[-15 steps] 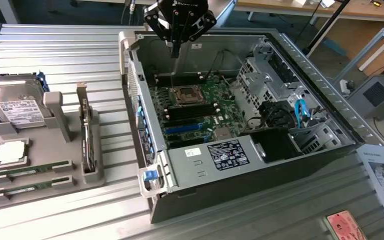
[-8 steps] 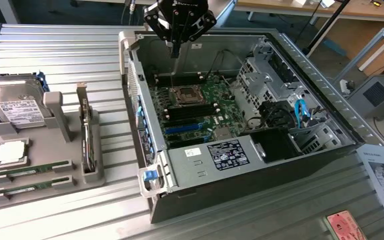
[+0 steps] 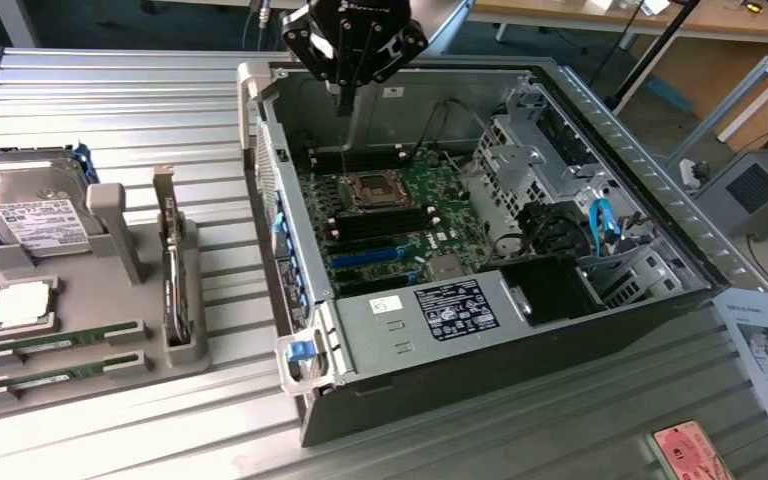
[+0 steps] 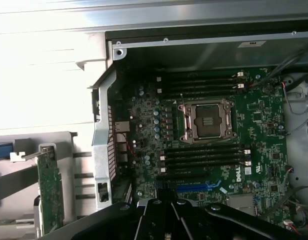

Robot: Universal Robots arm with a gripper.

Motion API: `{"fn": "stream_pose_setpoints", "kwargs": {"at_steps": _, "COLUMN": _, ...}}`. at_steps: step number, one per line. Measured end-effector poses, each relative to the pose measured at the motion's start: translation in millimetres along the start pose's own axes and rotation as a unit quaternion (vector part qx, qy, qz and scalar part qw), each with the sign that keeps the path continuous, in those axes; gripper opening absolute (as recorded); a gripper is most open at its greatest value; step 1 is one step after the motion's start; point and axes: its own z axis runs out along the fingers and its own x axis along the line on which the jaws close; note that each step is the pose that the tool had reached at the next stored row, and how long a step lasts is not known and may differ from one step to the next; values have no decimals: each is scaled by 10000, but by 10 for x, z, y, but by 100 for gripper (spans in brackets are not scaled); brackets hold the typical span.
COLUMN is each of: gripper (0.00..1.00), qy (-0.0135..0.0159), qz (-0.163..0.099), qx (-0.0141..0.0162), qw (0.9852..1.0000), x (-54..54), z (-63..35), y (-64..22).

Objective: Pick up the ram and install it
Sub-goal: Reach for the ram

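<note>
Your jaws are closed tight with nothing between them that can be seen. They hang tips-down over the inside of the open computer case (image 3: 424,330), above the motherboard (image 3: 418,190).

Reading the exterior view as a clock face centred on the jaws, the ram (image 3: 57,340) lies out at about 8 o'clock. It is well apart from you and outside the case, in the grey tray (image 3: 191,350) on the desk (image 3: 117,100). It stands on its long edge in its groove, with its long axis running roughly 9 to 3 and the 9 o'clock end dipped a little toward 8. A second stick (image 3: 51,376) lies parallel just beside it, on the 6 o'clock side.

The black memory slots (image 3: 377,225) on the motherboard run close to that same line, tilted a little more toward 8 to 2. I'd judge the stick needs little turning about the vertical to match them.
</note>
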Motion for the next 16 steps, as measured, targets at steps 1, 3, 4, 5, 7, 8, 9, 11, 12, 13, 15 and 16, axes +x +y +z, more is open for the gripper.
{"fn": "stream_pose_setpoints", "kwargs": {"at_steps": 1, "gripper": 11, "qy": 0, "qz": 0, "qx": 0, "qw": 10000, "x": 19, "z": -1, "y": -1}}
{"fn": "stream_pose_setpoints", "kwargs": {"at_steps": 3, "gripper": 11, "qy": 0, "qz": 0, "qx": 0, "qw": 10000, "x": 60, "z": -2, "y": -5}}
{"fn": "stream_pose_setpoints", "kwargs": {"at_steps": 4, "gripper": 11, "qy": 0, "qz": 0, "qx": 0, "qw": 10000, "x": 78, "z": -2, "y": -6}}
{"fn": "stream_pose_setpoints", "kwargs": {"at_steps": 5, "gripper": 11, "qy": 0, "qz": 0, "qx": 0, "qw": 10000, "x": 97, "z": -3, "y": -8}}
{"fn": "stream_pose_setpoints", "kwargs": {"at_steps": 7, "gripper": 11, "qy": 0, "qz": 0, "qx": 0, "qw": 10000, "x": 135, "z": -4, "y": -12}}
{"fn": "stream_pose_setpoints", "kwargs": {"at_steps": 8, "gripper": 11, "qy": 0, "qz": 0, "qx": 0, "qw": 10000, "x": 149, "z": -5, "y": -13}}
{"fn": "stream_pose_setpoints", "kwargs": {"at_steps": 9, "gripper": 11, "qy": 0, "qz": 0, "qx": 0, "qw": 10000, "x": 162, "z": -5, "y": -15}}
{"fn": "stream_pose_setpoints", "kwargs": {"at_steps": 11, "gripper": 11, "qy": 0, "qz": 0, "qx": 0, "qw": 10000, "x": 190, "z": -5, "y": -20}}
{"fn": "stream_pose_setpoints", "kwargs": {"at_steps": 12, "gripper": 11, "qy": 0, "qz": 0, "qx": 0, "qw": 10000, "x": 206, "z": -6, "y": -22}}
{"fn": "stream_pose_setpoints", "kwargs": {"at_steps": 13, "gripper": 11, "qy": 0, "qz": 0, "qx": 0, "qw": 10000, "x": 220, "z": -7, "y": -24}}
{"fn": "stream_pose_setpoints", "kwargs": {"at_steps": 15, "gripper": 11, "qy": 0, "qz": 0, "qx": 0, "qw": 10000, "x": 249, "z": -7, "y": -29}}
{"fn": "stream_pose_setpoints", "kwargs": {"at_steps": 16, "gripper": 11, "qy": 0, "qz": 0, "qx": 0, "qw": 10000, "x": 265, "z": -8, "y": -31}}
